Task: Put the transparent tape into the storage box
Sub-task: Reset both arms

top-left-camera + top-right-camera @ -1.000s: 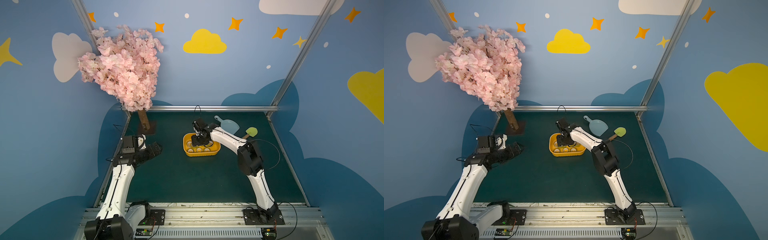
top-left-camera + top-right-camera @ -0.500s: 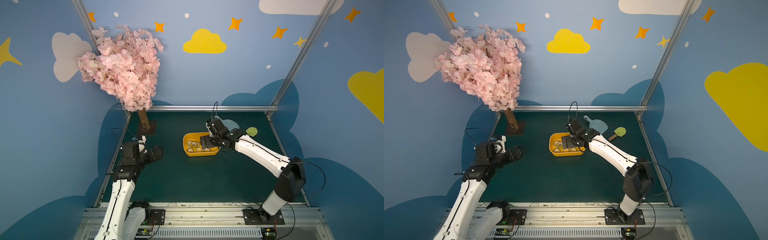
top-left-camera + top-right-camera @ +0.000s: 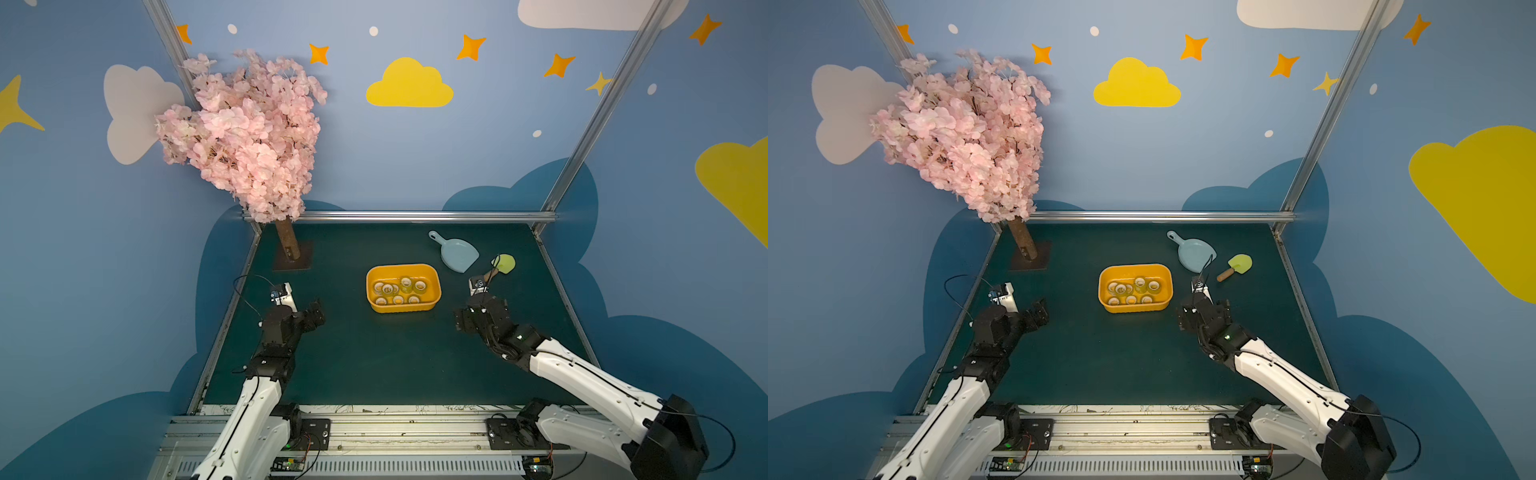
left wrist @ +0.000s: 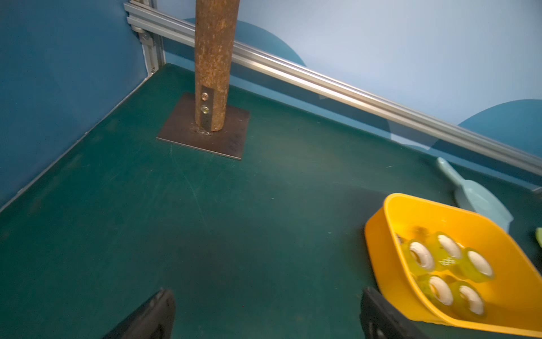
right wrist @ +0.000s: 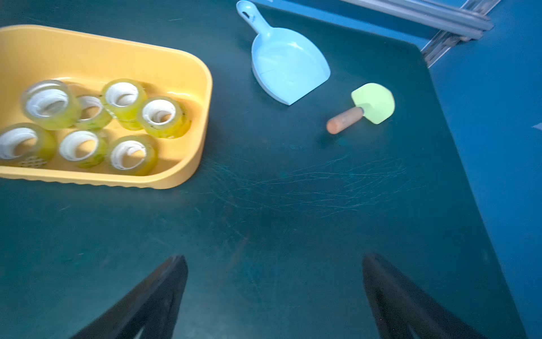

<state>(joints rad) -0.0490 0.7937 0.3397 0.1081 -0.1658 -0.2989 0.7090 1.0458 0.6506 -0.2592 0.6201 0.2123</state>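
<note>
Right wrist view showed the orange-yellow plastic storage box (image 5: 117, 50), rectangular with rounded corners, standing on the dark green worktop (image 5: 293, 205). At least seven rolls of transparent tape (image 5: 159, 116) sat inside it, white cores up, some seemingly resting on others. No roll lay outside the box in any view, so the task looked finished or nearly so.

The right fingers (image 5: 158, 293) were spread wide with nothing between them, near the box but apart from it. The left fingers (image 4: 155, 317) stood equally wide and empty on the box's other side.

Such rolls were probably light and stiff with slick sides, so a hold across the outer wall, or with one finger through the core, seemed safest. A pale blue plastic dustpan (image 5: 287, 64) and a small green spade with a wooden handle (image 5: 374, 102) lay beyond the box.
</note>
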